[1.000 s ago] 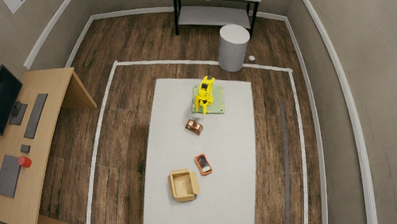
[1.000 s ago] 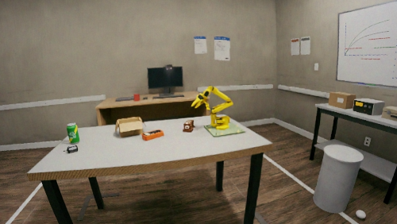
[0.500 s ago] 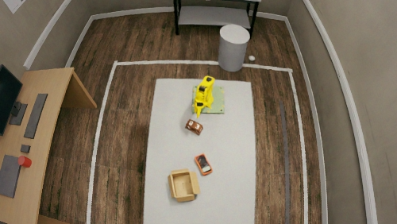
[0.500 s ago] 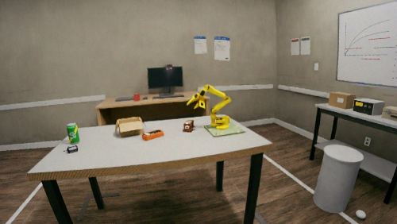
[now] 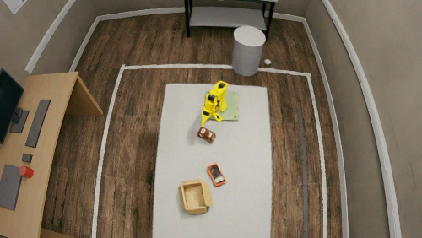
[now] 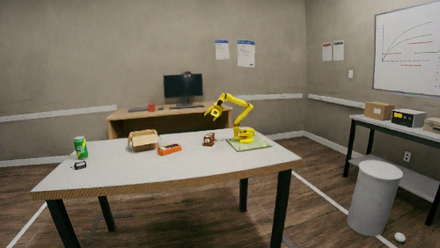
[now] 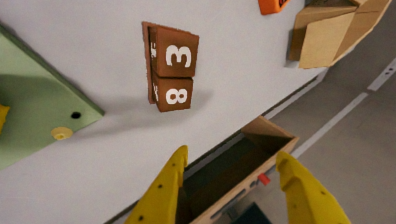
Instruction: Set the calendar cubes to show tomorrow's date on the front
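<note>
The perpetual calendar [image 5: 206,135] [image 6: 209,139] [image 7: 172,72] stands on the worktop [image 5: 245,160] [image 6: 119,169] [image 7: 240,60], just beside the green base plate [image 5: 232,114] [image 6: 260,144] [image 7: 37,110]. The hand [image 5: 211,122] [image 6: 210,118] [image 7: 232,153] is raised above the worktop, its fingers spread with nothing between them. In the wrist view, the upper faces of the side-by-side cubes read "3" [image 7: 175,52] and "8" [image 7: 174,93]. Their neighbouring faces are too foreshortened to read, and the month's name cannot be made out.

The orange multimeter [image 5: 216,175] [image 6: 169,149] [image 7: 271,6] is cut off in the wrist view, as is the cardboard box [image 5: 207,194] [image 6: 146,142] [image 7: 325,40]. The green can's [image 6: 81,148] lettering is too blurred to read; so are the wall notices [image 6: 245,54]. The whiteboard [image 6: 405,66], cut off at the right, shows plotted curves.
</note>
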`<act>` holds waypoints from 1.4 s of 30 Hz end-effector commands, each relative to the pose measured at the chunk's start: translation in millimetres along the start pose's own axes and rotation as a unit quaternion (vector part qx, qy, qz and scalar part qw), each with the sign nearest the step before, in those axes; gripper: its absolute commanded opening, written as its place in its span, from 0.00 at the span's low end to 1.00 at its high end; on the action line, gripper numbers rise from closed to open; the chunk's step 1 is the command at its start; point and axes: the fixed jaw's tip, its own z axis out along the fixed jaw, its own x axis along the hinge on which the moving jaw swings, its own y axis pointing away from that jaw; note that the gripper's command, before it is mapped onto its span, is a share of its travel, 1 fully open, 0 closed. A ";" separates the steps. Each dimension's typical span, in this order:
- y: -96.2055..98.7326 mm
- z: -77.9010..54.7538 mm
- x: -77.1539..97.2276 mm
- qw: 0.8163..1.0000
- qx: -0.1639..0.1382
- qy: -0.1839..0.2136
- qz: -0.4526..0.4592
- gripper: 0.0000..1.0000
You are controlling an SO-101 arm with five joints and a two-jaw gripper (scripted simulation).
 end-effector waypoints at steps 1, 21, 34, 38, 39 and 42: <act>-4.1 0.3 2.1 0.999 0.000 0.003 0.037 0.35; 8.4 24.3 1.4 0.994 -0.095 -0.001 0.044 0.35; 35.3 54.3 -0.8 0.971 -0.234 -0.007 0.043 0.35; 38.4 56.8 -1.1 0.968 -0.248 -0.008 0.043 0.35; 38.5 56.9 -1.1 0.968 -0.248 -0.008 0.043 0.35; 38.5 56.9 -1.1 0.968 -0.249 -0.008 0.043 0.35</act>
